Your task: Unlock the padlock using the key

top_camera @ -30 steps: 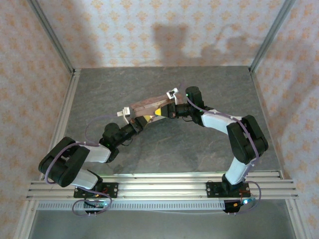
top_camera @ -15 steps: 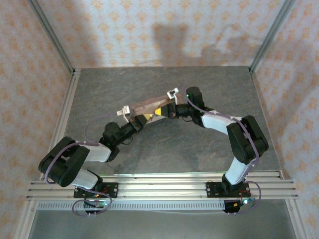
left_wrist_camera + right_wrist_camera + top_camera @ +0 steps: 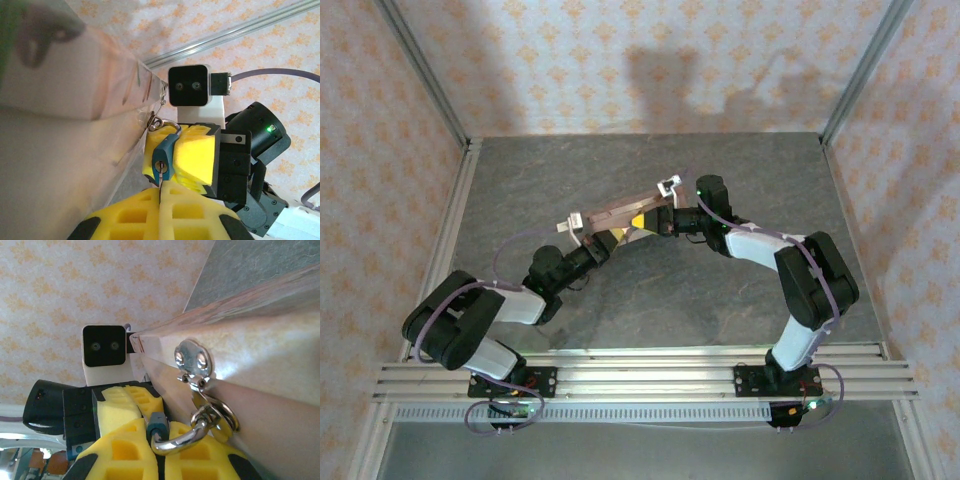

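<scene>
My right gripper (image 3: 159, 437) clamps the padlock (image 3: 163, 152); my left gripper (image 3: 161, 192) pinches the key (image 3: 160, 179), tip at the keyhole (image 3: 159, 165) just ahead. The shackle (image 3: 170, 126) is not yet released.

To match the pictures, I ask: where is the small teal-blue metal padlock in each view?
Top external: too small to see, likely where the yellow foam pads meet.
Left wrist: small teal-blue padlock at lower centre, thin metallic key under it.
Right wrist: padlock at bottom centre.
Shared landmark: the pink decorated tin box beside it.
</scene>
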Motion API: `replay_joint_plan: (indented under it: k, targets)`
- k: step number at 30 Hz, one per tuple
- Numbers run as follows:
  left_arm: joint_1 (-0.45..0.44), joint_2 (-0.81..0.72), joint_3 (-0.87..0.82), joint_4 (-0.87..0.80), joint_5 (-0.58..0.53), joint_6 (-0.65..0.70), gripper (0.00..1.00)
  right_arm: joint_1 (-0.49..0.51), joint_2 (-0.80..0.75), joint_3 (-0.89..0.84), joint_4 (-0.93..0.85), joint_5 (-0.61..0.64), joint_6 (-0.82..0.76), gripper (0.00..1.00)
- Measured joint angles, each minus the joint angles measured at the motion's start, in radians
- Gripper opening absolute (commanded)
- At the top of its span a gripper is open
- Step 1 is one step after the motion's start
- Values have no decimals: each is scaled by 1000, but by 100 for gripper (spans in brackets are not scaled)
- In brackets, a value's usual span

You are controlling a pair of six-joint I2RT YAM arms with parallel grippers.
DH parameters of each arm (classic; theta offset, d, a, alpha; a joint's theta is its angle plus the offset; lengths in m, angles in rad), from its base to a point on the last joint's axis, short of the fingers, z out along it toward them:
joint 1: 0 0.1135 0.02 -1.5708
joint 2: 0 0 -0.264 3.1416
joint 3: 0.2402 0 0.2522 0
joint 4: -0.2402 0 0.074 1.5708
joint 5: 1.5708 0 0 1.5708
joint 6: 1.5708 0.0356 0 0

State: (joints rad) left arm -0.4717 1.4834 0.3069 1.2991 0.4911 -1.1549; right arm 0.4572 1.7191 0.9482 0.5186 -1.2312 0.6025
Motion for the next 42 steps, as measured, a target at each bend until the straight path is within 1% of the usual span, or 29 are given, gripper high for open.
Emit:
replay_joint_plan:
  k: [8, 12, 17, 21, 25, 32, 42]
  targets:
    - [0, 25, 7, 10, -2, 0, 0, -5, 0, -9, 13, 5, -5, 0]
    - [0, 42, 9, 11, -1, 0, 0, -6, 0, -9, -10, 3, -41, 0]
    - [0, 68, 17, 9, 2, 0, 0, -11, -5, -4, -85, 0, -118, 0]
    - [0, 88, 23, 7, 5, 0, 0, -12, -5, 16, -182, -3, -196, 0]
    - [-1, 106, 34, 7, 5, 0, 0, -14, -5, 20, -221, -1, -230, 0]
    - [-16, 128, 52, 8, -26, 0, 0, -19, -5, 20, -221, 17, -216, 0]
    - [-46, 130, 55, 12, -110, 0, 0, -20, -6, 1, -135, 35, -131, 0]
